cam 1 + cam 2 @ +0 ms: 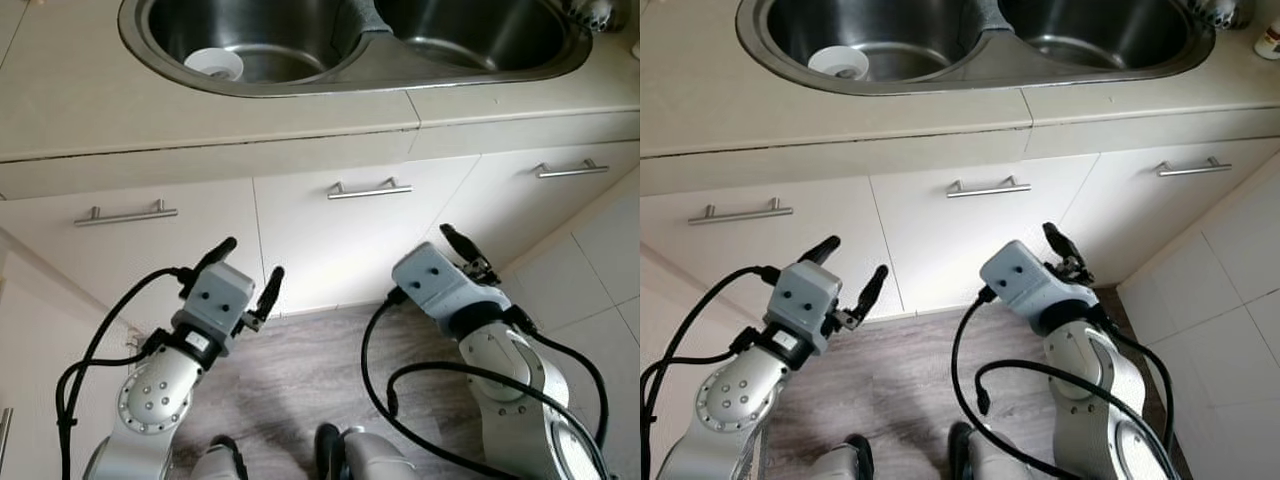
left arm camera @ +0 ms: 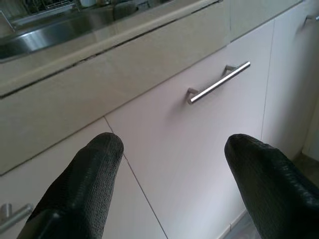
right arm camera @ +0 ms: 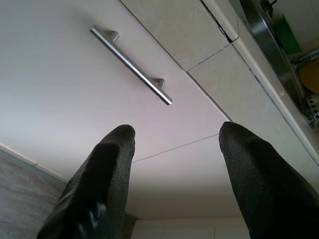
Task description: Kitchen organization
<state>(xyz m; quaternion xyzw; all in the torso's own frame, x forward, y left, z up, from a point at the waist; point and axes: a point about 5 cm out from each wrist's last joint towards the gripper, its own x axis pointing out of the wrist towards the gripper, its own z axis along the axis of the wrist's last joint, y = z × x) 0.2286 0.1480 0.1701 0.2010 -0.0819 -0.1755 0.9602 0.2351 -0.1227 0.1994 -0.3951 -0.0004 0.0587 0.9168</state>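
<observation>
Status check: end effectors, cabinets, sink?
Left end effector open, empty. Right end effector open, empty. Cabinet doors shut, untouched. White dish in sink.

Even, soft daylight; no hard shadows. The steel sink (image 1: 350, 60) carries broad pale reflections, and the cabinet handles (image 1: 369, 189) show thin bright glints. Head views are sharp, with mild wide-angle bowing along the counter (image 1: 80, 100) edge. In the wrist views the black fingers (image 2: 84, 184) loom close, dark and slightly soft, while the cabinet fronts (image 3: 60, 89) are bright, faintly pink-tinted.
</observation>
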